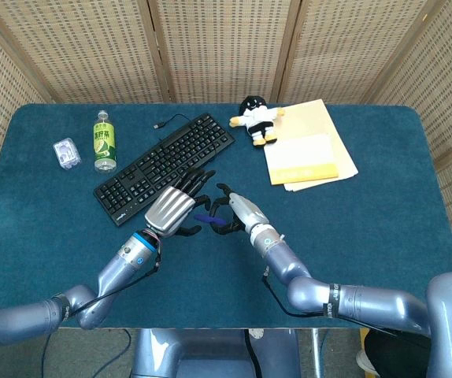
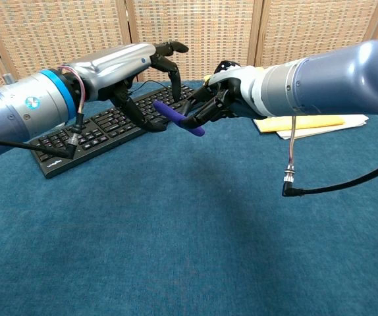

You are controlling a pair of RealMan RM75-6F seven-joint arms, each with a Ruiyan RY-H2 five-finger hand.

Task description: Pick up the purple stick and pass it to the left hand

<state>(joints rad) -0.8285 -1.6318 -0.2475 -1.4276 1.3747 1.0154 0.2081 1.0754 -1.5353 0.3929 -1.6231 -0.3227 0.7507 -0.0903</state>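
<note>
The purple stick (image 1: 205, 219) (image 2: 176, 118) hangs above the blue table, slanting between the two hands. My right hand (image 1: 238, 214) (image 2: 218, 95) grips its lower right end with dark fingers curled round it. My left hand (image 1: 175, 206) (image 2: 139, 76) faces it from the left with fingers spread. The stick's free upper end reaches in between those fingers. Whether they touch the stick is hard to tell; they are not closed on it.
A black keyboard (image 1: 167, 165) (image 2: 90, 135) lies just behind the left hand. Farther back are a green bottle (image 1: 105, 142), a small clear packet (image 1: 67, 152), a plush toy (image 1: 256, 120) and yellow papers (image 1: 309, 146). Blue table cloth (image 1: 368, 236) spreads to the right and front.
</note>
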